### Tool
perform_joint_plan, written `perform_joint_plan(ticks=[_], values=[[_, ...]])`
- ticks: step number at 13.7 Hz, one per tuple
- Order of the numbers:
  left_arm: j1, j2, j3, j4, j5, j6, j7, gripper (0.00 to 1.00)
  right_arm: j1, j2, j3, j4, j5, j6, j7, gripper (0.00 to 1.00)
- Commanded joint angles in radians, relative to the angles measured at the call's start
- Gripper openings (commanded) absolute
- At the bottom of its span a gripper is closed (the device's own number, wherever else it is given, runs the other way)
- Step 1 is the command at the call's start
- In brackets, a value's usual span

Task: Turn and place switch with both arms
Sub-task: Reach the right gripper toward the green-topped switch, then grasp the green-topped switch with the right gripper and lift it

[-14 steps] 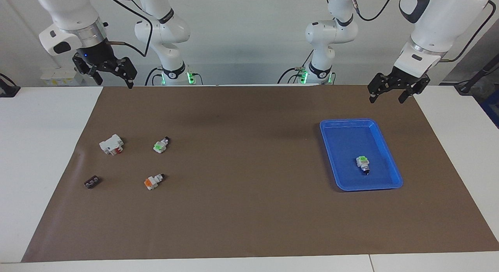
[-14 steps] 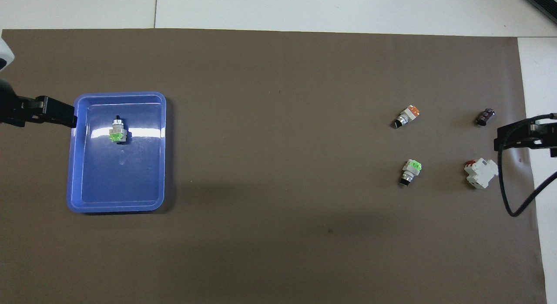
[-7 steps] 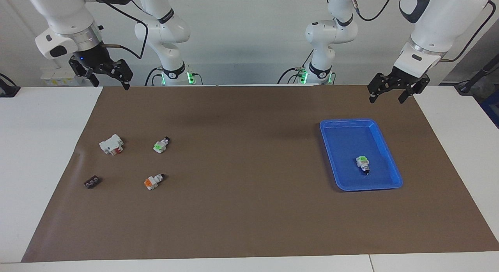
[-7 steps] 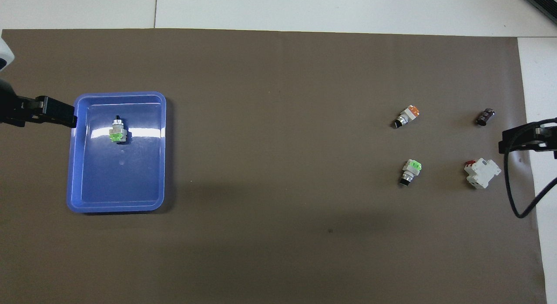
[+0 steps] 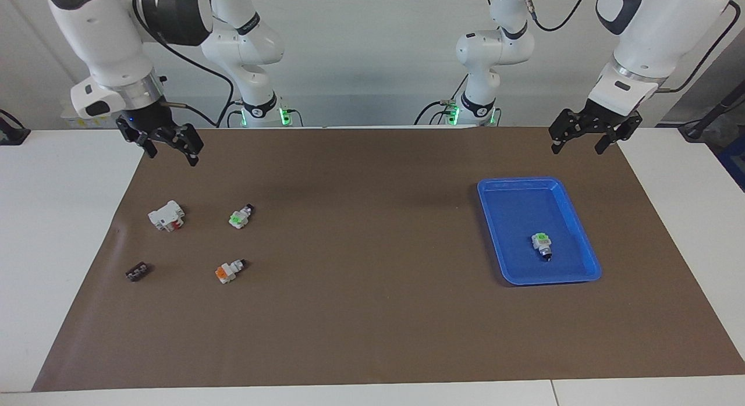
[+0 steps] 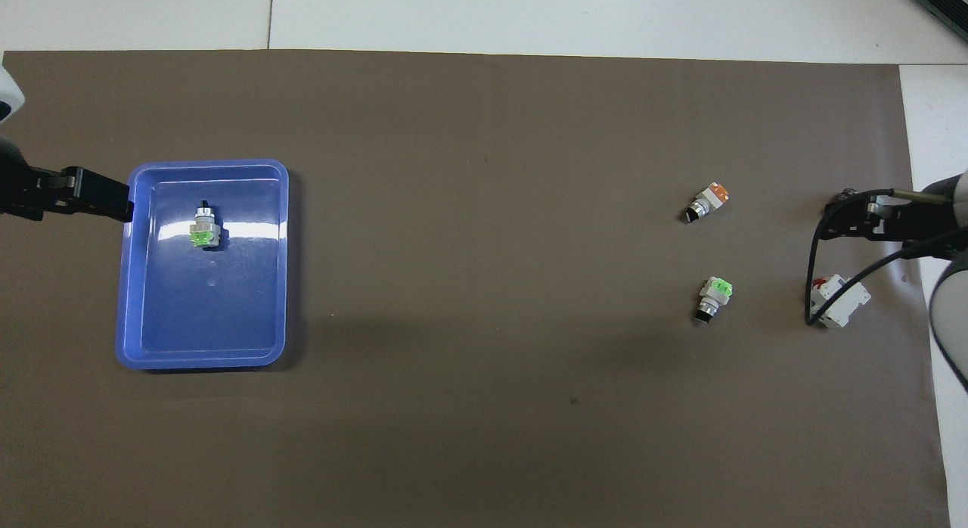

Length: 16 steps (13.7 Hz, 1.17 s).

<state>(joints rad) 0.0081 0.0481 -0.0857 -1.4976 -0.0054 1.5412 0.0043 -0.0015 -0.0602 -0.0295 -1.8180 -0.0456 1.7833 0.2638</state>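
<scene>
One green-capped white switch [image 5: 240, 216] [image 6: 714, 297] lies on the brown mat at the right arm's end, black knob pointing toward the robots. A second, like it [image 5: 541, 245] [image 6: 203, 229], lies in the blue tray [image 5: 524, 182] [image 6: 208, 165]. My right gripper [image 5: 173, 152] [image 6: 836, 214] hangs open and empty in the air above the mat's corner, well clear of the switch. At the other end my left gripper [image 5: 578, 146] [image 6: 106, 199] waits, open and empty, raised beside the tray's edge.
An orange-capped switch [image 5: 229, 270] [image 6: 706, 202] lies farther from the robots than the green one. A white block with red [image 5: 166, 215] [image 6: 839, 301] and a small dark part [image 5: 137, 271] lie toward the mat's edge. Two slim arms [image 5: 256, 51] stand at the table's robot end.
The right gripper has come down and swung in over the mat's corner; from overhead it now covers the small dark part. The left arm and all the parts have stayed put.
</scene>
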Motion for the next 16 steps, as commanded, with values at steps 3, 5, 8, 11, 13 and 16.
perform_joint_plan(ticks=[3, 5, 8, 11, 13, 16], values=[[0.004, -0.030, -0.002, -0.035, 0.001, 0.014, -0.006, 1.00, 0.014, 0.035, 0.009, -0.251, 0.029, 0.287, 0.263, 1.00], [0.004, -0.030, -0.002, -0.035, 0.001, 0.014, -0.006, 1.00, 0.041, 0.097, 0.010, -0.308, 0.042, 0.401, 0.401, 1.00], [0.004, -0.030, -0.002, -0.035, 0.001, 0.014, -0.006, 1.00, 0.064, 0.138, 0.010, -0.377, 0.046, 0.479, 0.440, 1.00], [0.004, -0.030, -0.002, -0.035, 0.001, 0.014, -0.006, 1.00, 0.061, 0.134, 0.008, -0.501, 0.046, 0.596, 0.427, 1.00], [0.004, -0.030, -0.002, -0.035, 0.001, 0.014, -0.006, 1.00, 0.061, 0.137, 0.008, -0.529, 0.046, 0.645, 0.439, 1.00], [0.004, -0.030, -0.002, -0.035, 0.001, 0.014, -0.006, 1.00, 0.051, 0.140, 0.008, -0.547, 0.046, 0.651, 0.413, 1.00]])
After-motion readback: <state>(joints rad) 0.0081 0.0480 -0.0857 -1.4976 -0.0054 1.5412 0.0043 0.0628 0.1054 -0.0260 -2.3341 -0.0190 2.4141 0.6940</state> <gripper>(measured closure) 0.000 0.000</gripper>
